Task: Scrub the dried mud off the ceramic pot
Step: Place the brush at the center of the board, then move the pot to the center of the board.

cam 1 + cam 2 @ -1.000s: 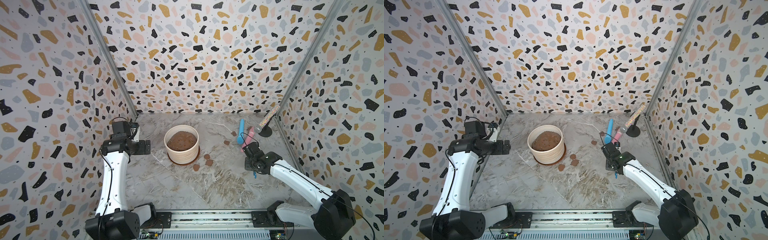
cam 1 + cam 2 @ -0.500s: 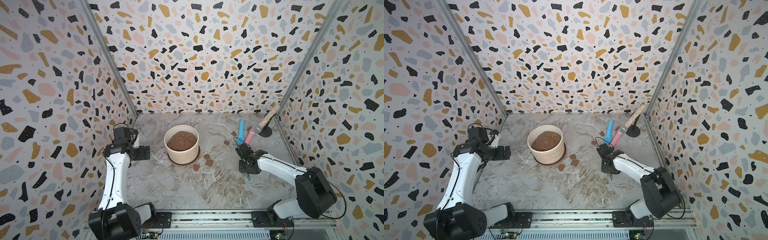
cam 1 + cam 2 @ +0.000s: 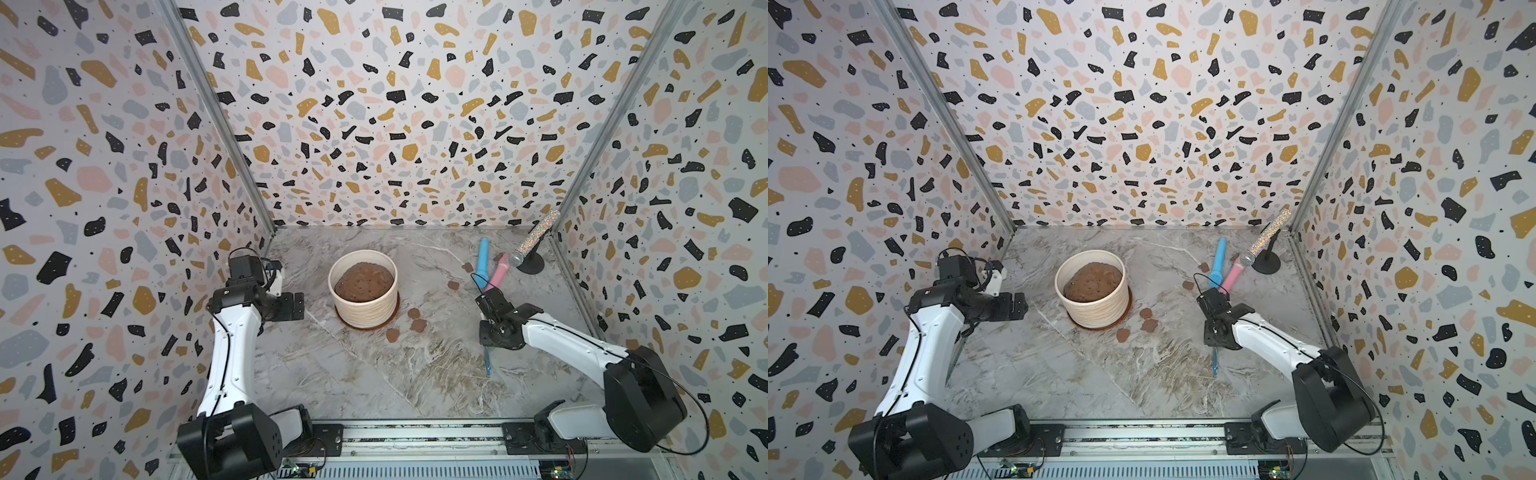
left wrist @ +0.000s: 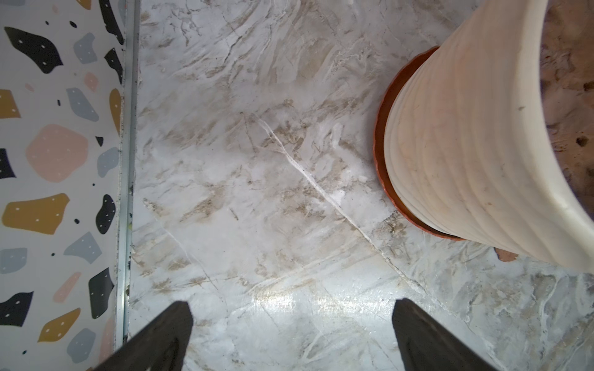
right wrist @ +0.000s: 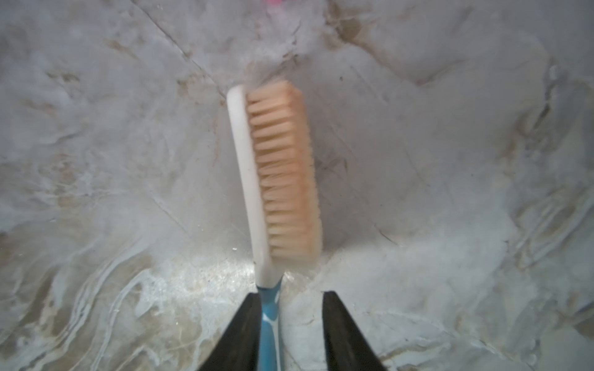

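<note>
Your left arm (image 3: pixel 232 345) stands upright, left pincer (image 4: pixel 292 303) spread wide near the ceramic pot (image 4: pixel 466 128) — your right arm (image 3: pixel 569 340) stretches low over the table (image 3: pixel 374 374), right pincer (image 5: pixel 291 294) parted around the handle of the scrub brush (image 5: pixel 279 167).

Both top views reach me bright and even, lit softly from above, with only a faint shadow round the pot (image 3: pixel 365 311); the corner posts (image 3: pixel 218 120) splay outward toward the frame edges. The left wrist view is crisp, with pale glare on the floor (image 4: pixel 289 302). The right wrist view is soft throughout: the brush (image 5: pixel 283 167) smears sideways, probably from motion, with glare beneath it.
</note>
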### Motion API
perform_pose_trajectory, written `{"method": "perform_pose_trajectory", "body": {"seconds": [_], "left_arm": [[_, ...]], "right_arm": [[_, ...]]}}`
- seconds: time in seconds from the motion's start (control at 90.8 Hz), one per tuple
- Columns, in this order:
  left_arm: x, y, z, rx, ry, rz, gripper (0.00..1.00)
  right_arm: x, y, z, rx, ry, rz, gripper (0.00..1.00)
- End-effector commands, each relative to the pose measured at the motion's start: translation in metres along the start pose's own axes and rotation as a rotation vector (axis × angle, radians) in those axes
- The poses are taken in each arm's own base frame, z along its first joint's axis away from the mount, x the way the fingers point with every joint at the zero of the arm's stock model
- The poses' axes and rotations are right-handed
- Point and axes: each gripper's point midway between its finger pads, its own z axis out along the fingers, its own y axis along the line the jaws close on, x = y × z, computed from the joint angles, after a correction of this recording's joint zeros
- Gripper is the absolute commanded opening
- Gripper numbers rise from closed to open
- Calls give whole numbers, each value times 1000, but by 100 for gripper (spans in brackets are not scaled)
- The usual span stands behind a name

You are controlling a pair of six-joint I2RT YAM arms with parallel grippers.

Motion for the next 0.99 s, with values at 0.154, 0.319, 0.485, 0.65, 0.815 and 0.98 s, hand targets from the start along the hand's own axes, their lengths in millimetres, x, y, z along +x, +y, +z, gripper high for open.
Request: {"method": "perform_pose_trajectory", "body": {"seconds": [0.154,0.319,0.485,0.65,0.815,0.98], "left_arm": [[-4,-10,22,92,5,-50,96],[-16,-6,49,61,48,-82,89],[-33,-17,75,58,37,-87,87],[-56,-27,85,51,3,-101,87],[-67,-34,92,40,1,-83,87],[-71,-56,98,52,9,-24,87]], "right_arm": [[-63,-29,-84,74,-311,9,100],[-85,-28,-117,41,-406,16,100],[-88,-25,-127,5,-430,37,100],[-87,-24,-131,-13,-438,33,100],[-87,-28,-139,-16,-466,26,100],[-91,-31,-149,-16,-505,19,100]]}}
